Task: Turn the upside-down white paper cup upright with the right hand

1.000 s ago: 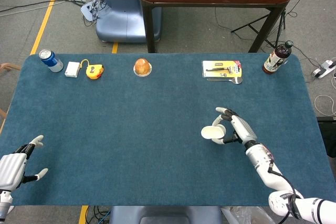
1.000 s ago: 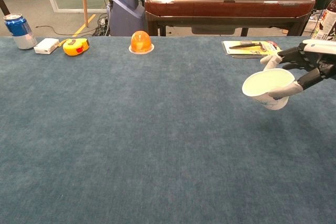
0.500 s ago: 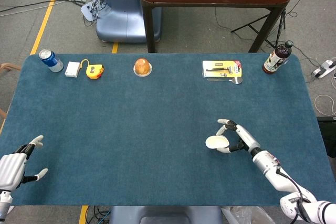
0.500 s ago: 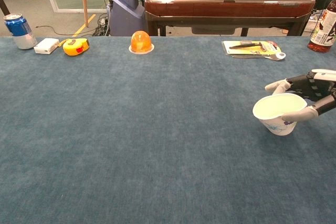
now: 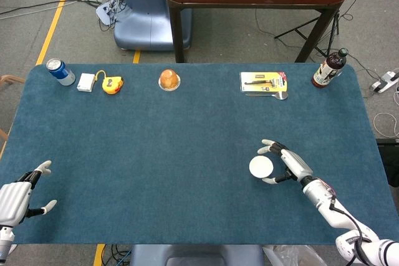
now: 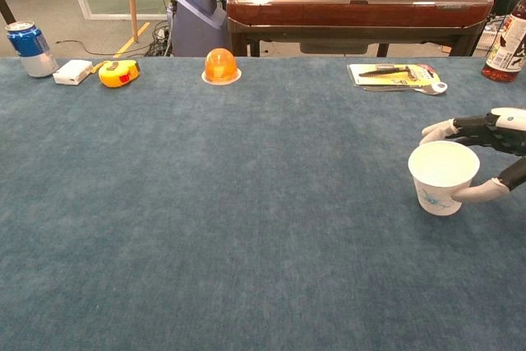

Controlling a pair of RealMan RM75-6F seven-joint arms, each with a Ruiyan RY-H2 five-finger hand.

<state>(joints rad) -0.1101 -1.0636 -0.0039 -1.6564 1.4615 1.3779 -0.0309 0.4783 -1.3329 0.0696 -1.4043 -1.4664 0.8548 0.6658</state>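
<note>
White paper cup (image 6: 443,177), faint blue print low on its wall. Stands mouth up on the blue felt surface (image 5: 156,154), base not yet flat, just off the fingertips of the right hand (image 5: 290,163). Sits in the crook of that hand, thumb on the near side and the other fingers arched round the far side by the rim. From the chest view, thumb touching the lower wall, likely to steady a light, tippy cup while its base settles. From the head view, narrow slivers of felt between fingertips and rim. Cannot tell whether a real grip or only a loose cradle.

Judging by the nearly upright stance, turning nearly done; what remains looks like setting the base flat and letting go. Calls for spreading the fingers evenly and drawing the hand straight back toward the robot, since a thumb dragging on thin paper could tip or skid the cup.

Left hand (image 5: 15,199) far across the surface from the right, at the near edge. Fingers apart, holding nothing, parked clear of the work because the task belongs to the right hand alone.

Well beyond the right hand, along the far edge: a carded tool pack (image 5: 264,82) almost straight ahead, and a dark bottle (image 5: 328,68) ahead near the corner. Much farther toward the left hand's side: an orange dome on a clear dish (image 5: 169,79), a yellow tape measure (image 5: 112,83), a small white box (image 5: 85,82) and a blue can (image 5: 60,71). All out of the cup's way.
</note>
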